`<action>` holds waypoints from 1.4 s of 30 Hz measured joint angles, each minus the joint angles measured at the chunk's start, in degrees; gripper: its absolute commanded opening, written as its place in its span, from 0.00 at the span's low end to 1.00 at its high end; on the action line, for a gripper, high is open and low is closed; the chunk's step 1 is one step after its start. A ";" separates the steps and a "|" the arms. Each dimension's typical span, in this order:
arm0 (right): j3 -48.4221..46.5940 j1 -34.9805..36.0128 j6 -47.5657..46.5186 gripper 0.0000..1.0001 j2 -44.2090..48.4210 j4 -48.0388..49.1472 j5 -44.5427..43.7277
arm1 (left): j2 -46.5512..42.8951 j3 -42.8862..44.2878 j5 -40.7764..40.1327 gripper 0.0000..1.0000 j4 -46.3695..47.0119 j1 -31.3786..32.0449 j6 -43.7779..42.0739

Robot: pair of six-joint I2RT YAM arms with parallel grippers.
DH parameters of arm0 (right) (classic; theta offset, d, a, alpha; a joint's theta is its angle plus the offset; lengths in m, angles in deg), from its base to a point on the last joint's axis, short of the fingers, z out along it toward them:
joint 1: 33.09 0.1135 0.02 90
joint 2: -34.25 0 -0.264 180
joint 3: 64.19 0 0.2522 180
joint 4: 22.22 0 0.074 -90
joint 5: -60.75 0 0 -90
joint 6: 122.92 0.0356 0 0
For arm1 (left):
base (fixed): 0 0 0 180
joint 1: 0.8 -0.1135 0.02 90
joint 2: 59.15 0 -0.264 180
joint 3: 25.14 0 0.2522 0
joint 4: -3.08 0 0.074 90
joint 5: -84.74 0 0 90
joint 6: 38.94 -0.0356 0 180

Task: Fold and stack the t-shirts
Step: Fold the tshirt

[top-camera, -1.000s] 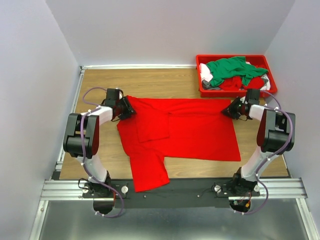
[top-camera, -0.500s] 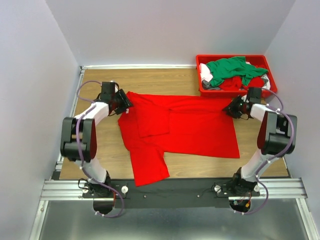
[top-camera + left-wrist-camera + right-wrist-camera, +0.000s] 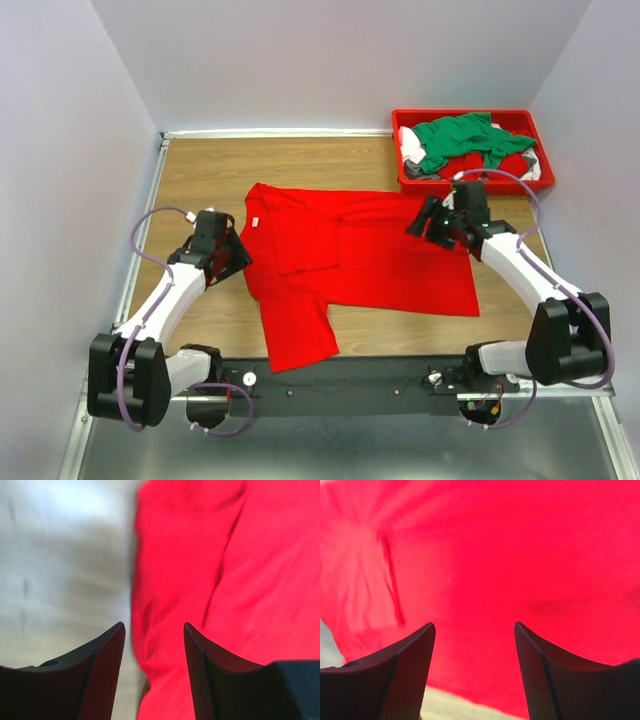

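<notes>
A plain red t-shirt (image 3: 380,255) lies spread on the wooden table, one sleeve folded over its body and the other reaching the near edge. My left gripper (image 3: 240,260) is open at the shirt's left edge; in the left wrist view (image 3: 154,630) that edge of the red shirt (image 3: 240,570) runs between the fingers. My right gripper (image 3: 417,224) is open just above the shirt's upper right part; in the right wrist view (image 3: 475,630) red cloth (image 3: 495,555) fills the space between the fingers. A green t-shirt (image 3: 465,138) and white and grey ones (image 3: 411,150) lie in the bin.
The red plastic bin (image 3: 465,114) stands at the back right corner of the table, close behind my right gripper. Bare wood (image 3: 260,165) shows behind and left of the shirt. Walls close the table in on three sides.
Both grippers have left the shirt's top corners. The left arm has drawn back toward the near left. The right gripper has moved left over the shirt. The shirt's top edge now lies flat.
</notes>
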 measured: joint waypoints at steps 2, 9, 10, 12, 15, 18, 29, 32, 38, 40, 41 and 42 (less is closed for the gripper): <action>0.57 3.82 0.00 0.74 0.44 -1.49 -0.96 | -0.59 -0.61 -0.48 0.59 -2.43 1.68 1.09; 1.86 8.55 -0.24 0.75 2.23 -3.04 -3.41 | 0.87 -0.17 -3.82 0.59 -8.55 6.91 4.79; 1.92 8.66 -0.48 0.75 2.51 -3.19 -3.50 | 1.68 0.11 -4.44 0.59 -9.03 7.41 5.25; 1.99 8.68 -0.81 0.75 2.89 -3.41 -3.67 | 4.33 1.14 -5.38 0.58 -10.36 8.87 6.27; 2.23 8.68 -1.62 0.75 3.58 -3.48 -3.85 | 7.15 2.01 -5.97 0.55 -11.50 10.08 6.97; 2.89 8.68 -2.43 0.75 4.15 -3.48 -3.96 | 9.22 2.95 -7.06 0.52 -12.70 10.60 7.28; 4.87 8.68 -4.59 0.75 5.22 -3.41 -3.98 | 15.87 4.57 -9.25 0.49 -13.25 10.67 7.52; 4.87 8.68 -4.74 0.75 5.31 -3.39 -3.98 | 16.41 4.68 -9.22 0.49 -12.79 11.08 7.72; 4.87 8.68 -4.74 0.75 5.31 -3.34 -4.00 | 16.65 4.63 -8.96 0.27 -11.93 12.55 8.41; 4.87 8.68 -4.74 0.75 5.31 -3.34 -4.02 | 16.65 4.55 -8.83 0.00 -11.63 13.18 8.72; 4.87 8.68 -4.74 0.75 5.31 -3.34 -4.07 | 16.65 4.48 -8.74 0.00 -11.30 13.53 8.92; 4.87 8.68 -4.74 0.75 5.31 -3.34 -4.15 | 16.65 4.44 -8.63 0.00 -11.02 13.77 8.98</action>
